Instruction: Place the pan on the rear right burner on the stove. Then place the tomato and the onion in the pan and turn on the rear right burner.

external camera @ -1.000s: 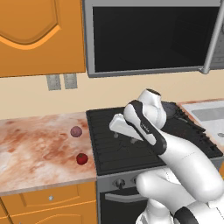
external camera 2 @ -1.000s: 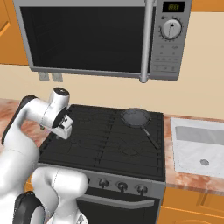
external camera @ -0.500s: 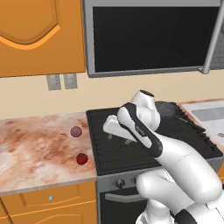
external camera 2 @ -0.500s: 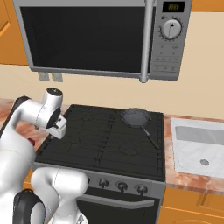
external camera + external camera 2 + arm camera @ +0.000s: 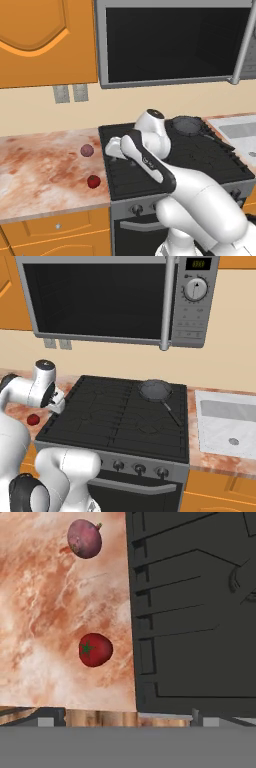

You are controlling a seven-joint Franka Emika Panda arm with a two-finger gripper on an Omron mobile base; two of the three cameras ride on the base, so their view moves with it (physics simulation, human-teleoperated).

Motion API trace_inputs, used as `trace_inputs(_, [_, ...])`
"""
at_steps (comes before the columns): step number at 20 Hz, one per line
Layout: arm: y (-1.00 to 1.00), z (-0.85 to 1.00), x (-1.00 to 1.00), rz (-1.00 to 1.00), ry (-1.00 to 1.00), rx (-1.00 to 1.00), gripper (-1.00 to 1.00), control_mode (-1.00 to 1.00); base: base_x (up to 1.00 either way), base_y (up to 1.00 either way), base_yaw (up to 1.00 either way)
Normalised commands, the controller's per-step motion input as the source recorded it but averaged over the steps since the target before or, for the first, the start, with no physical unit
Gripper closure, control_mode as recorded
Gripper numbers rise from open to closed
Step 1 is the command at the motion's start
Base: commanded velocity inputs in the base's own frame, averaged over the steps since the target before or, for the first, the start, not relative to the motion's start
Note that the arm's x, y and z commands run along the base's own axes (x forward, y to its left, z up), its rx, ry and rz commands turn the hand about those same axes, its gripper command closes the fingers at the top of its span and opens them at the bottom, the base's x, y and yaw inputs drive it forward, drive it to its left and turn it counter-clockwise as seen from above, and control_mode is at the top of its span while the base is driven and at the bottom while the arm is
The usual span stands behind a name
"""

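Claw wide open and empty, heading for the tomato.
Pan sits on the rear right burner; next, descend over the tomato on the counter (onion lies beyond it) and close.

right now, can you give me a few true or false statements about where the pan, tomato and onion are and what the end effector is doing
1. The pan sits on the rear right burner of the stove. True.
2. The tomato is inside the pan. False: it lies on the counter, left of the stove.
3. The onion lies on the counter, farther back than the tomato. True.
4. The end effector grips the onion. False: it is open and holds nothing, over the stove's left edge.
5. The tomato and onion touch each other. False: bare counter shows between them.
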Motion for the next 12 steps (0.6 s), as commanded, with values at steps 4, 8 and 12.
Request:
trace_inputs(4, [0.41, -0.01, 0.0, 0.0, -0.15, -0.08, -1.0, -1.0, 0.0, 0.0, 0.0])
trace_inputs(8, [0.32, 0.0, 0.0, 0.0, -0.07, -0.08, -1.0, -1.0, 0.0, 0.0, 0.0])
trace_inputs(12, [0.18, -0.01, 0.0, 0.0, -0.01, -0.09, -1.0, -1.0, 0.0, 0.0, 0.0])
